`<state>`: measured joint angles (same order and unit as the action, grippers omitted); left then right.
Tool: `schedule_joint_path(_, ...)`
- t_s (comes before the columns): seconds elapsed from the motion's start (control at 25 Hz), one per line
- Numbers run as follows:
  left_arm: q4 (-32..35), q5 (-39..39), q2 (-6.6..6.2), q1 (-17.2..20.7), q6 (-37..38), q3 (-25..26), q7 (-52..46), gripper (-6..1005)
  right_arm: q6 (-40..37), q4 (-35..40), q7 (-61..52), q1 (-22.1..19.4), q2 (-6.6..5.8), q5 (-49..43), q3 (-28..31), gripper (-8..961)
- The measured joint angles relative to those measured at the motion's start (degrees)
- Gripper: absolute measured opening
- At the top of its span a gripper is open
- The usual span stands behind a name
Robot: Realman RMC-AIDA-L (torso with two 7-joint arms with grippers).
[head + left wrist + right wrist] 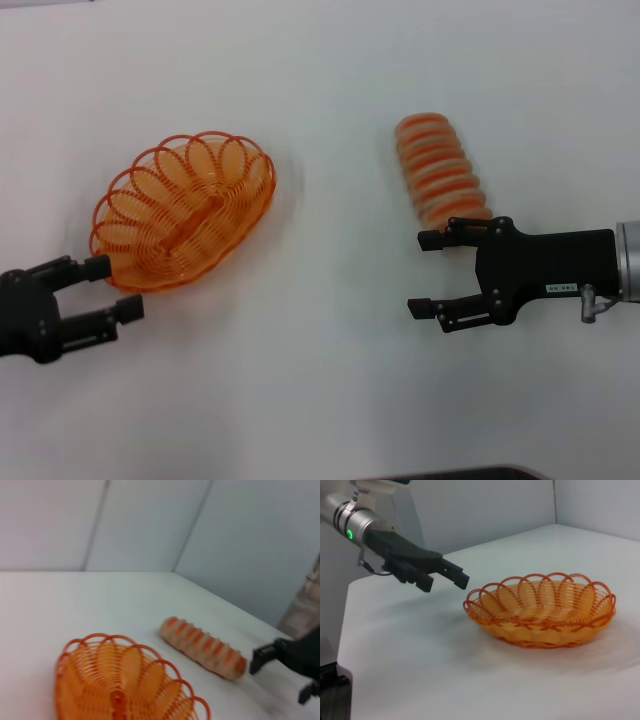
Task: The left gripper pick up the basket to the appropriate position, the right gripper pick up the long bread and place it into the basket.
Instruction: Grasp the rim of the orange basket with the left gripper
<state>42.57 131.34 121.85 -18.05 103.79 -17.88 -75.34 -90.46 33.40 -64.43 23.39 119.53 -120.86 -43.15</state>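
The left gripper (112,288) hangs with its fingers spread, just beside the near end of the basket (185,210) and above the white table (320,400). The empty basket sits on the table. Well apart to the right lies the long bread (440,168). The right gripper (425,273) is spread open at the bread's near end.

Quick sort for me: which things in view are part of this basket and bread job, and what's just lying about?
Part of the job:
- basket, empty, on the table
- long bread, lying apart from the basket
- left gripper, open beside the basket rim
- right gripper, open at the bread's near end

Lying about:
- nothing else, only the white table
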Motion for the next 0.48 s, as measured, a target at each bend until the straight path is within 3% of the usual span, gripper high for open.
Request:
schedule_joint_path(0.32,5.6,-0.1,-0.32,-3.0,-2.3,2.0,-22.3,810,0.6,0.3,-2.7,0.8,-0.02,0.1,0.7,928)
schedule_joint_path(0.48,10.8,1.3,-0.39,-3.7,-4.1,-0.7,-34.9,810,0.6,0.6,-3.6,1.1,-0.06,0.1,0.8,928)
